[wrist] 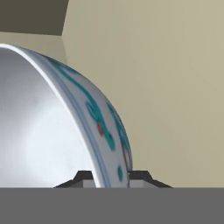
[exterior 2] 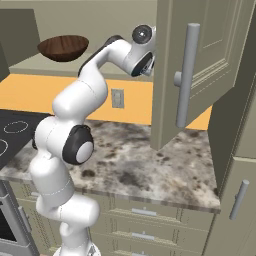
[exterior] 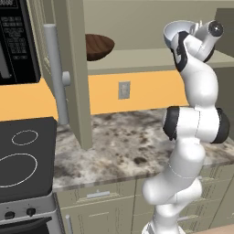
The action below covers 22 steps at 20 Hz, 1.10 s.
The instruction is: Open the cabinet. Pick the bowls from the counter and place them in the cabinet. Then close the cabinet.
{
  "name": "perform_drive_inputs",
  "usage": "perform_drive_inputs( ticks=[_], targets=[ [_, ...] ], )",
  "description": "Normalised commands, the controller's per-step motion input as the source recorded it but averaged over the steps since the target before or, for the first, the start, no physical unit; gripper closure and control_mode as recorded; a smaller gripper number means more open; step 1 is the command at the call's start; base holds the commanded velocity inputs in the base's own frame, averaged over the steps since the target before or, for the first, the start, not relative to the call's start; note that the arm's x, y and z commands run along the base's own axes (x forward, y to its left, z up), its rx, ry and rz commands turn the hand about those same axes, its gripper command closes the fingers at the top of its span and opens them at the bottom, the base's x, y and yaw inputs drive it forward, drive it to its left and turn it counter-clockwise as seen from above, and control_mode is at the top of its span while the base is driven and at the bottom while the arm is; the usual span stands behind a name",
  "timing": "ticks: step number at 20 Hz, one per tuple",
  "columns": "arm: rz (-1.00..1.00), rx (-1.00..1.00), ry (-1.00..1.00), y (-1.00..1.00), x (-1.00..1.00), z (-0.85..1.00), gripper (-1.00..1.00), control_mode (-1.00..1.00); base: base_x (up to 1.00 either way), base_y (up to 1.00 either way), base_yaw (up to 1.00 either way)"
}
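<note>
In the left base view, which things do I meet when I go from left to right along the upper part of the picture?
Microwave → silver door handle → brown bowl → white bowl, held by the pincer.

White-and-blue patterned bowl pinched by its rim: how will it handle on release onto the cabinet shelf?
The white bowl with blue-green pattern looks like glazed ceramic: probably rigid, slick and chippable. The gripper pinches only its thin rim, so it might pivot or slip. It hangs tilted; released like this, its rounded wall would likely rock or roll on the cabinet shelf near the dark-brown wooden bowl.
</note>
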Motion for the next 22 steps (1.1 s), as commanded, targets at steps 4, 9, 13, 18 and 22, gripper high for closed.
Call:
perform_drive_inputs(
  ticks=[4,9,13,18,22],
  targets=[
    [0.00,0.00,-0.13,0.00,0.00,-0.01,-1.00,-1.00,0.00,0.00,0.00],
    [0.00,0.01,-0.19,0.00,0.00,-0.01,-1.00,-1.00,0.00,0.00,0.00],
    [0.00,0.00,-0.25,0.00,-0.01,0.00,-1.00,-1.00,0.00,0.00,0.00],
    [0.00,0.00,-0.24,0.00,-0.27,0.00,-1.00,-1.00,0.00,0.00,0.00],
    [0.00,0.00,-0.06,0.00,-0.41,0.17,-1.00,-1.00,0.00,0.00,0.00]
  ],
)
